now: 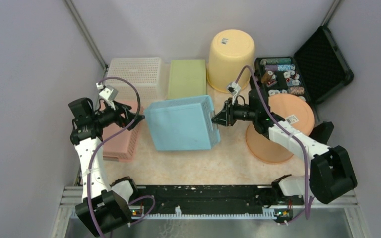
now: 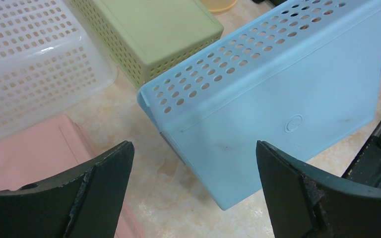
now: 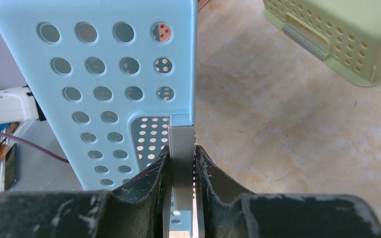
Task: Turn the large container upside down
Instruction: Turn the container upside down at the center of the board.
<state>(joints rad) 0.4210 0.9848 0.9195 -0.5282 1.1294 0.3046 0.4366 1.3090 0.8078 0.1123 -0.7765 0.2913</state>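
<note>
Beige marbled tabletop (image 1: pixel 198 163), blue perforated basket (image 1: pixel 181 123) tipped up at centre.
Its rim is being pinched tightly by the right gripper (image 3: pixel 181 154); the left gripper (image 1: pixel 129 117) is hovering just beside it, jaws spread wide, gripping nothing.

Bright even diffuse light; faint soft shadows; top view slightly soft; blue container (image 3: pixel 111 48) crisp close-up
</note>
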